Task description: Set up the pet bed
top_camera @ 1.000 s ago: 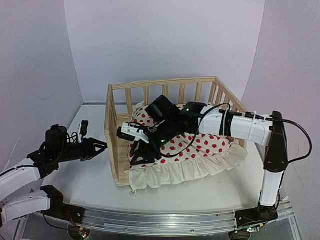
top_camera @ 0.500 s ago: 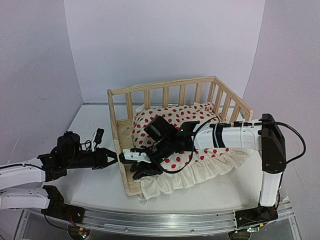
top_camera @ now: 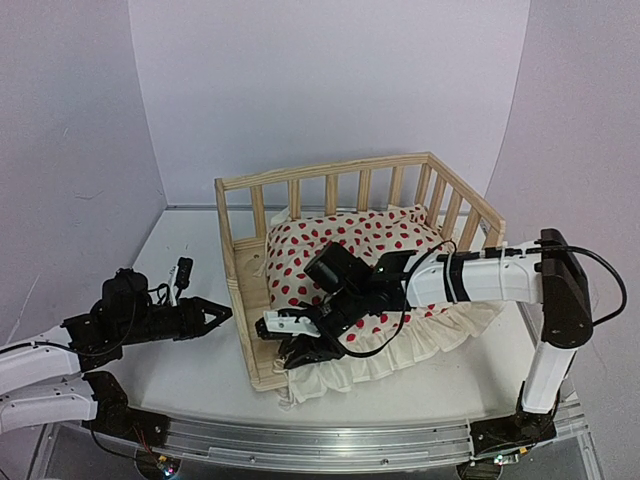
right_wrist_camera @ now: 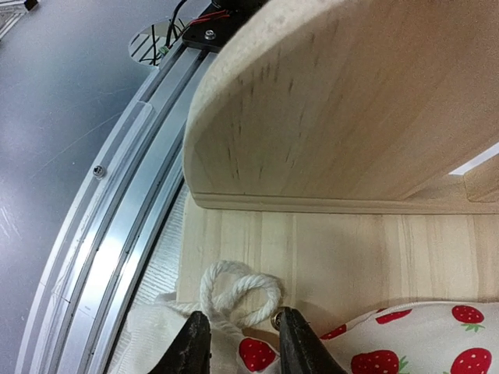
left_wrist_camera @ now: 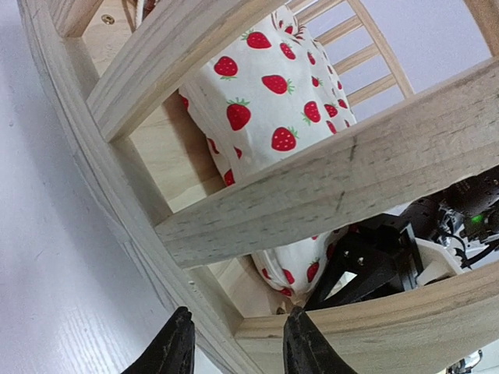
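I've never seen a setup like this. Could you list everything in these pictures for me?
Frame: one, pale wood, slatted on three sides, mid-table.
Cushion: one, white with red strawberries, ruffled, in the frame, frill spilling over the open side.
String: two seen, white, one looped at the cushion's near corner, one at the back.
Table: one, white, under everything.
Rail: one, metal, along the near edge.
Left arm: black and white, low at the left.
Right arm: black and white, reaching across the cushion.
Left gripper: open, by the frame's left side.
Right gripper: part open at the cushion's corner.
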You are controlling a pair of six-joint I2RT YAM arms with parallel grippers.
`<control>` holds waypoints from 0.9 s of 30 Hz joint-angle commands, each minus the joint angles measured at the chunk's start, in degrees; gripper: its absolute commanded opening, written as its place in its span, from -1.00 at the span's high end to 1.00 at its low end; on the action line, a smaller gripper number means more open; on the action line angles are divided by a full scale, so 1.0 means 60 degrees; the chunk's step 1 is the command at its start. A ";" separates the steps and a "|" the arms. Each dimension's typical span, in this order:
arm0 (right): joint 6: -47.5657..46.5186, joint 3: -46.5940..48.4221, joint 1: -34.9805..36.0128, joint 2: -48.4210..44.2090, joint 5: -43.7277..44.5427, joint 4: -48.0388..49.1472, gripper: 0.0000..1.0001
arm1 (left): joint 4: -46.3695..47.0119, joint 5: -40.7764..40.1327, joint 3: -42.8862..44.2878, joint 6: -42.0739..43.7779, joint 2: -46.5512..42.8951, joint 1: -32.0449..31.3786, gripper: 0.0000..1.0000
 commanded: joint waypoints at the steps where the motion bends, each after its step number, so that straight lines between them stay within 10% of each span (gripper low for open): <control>1: 0.0610 0.0005 -0.0012 -0.0126 0.0400 0.0450 0.44 | -0.0661 -0.0543 0.0754 0.0501 -0.0186 -0.0028 0.19; 27: 0.1996 -0.1108 0.0757 -0.1044 0.3764 0.1027 0.55 | -0.1254 -0.0745 0.1222 0.0911 -0.0141 -0.0028 0.15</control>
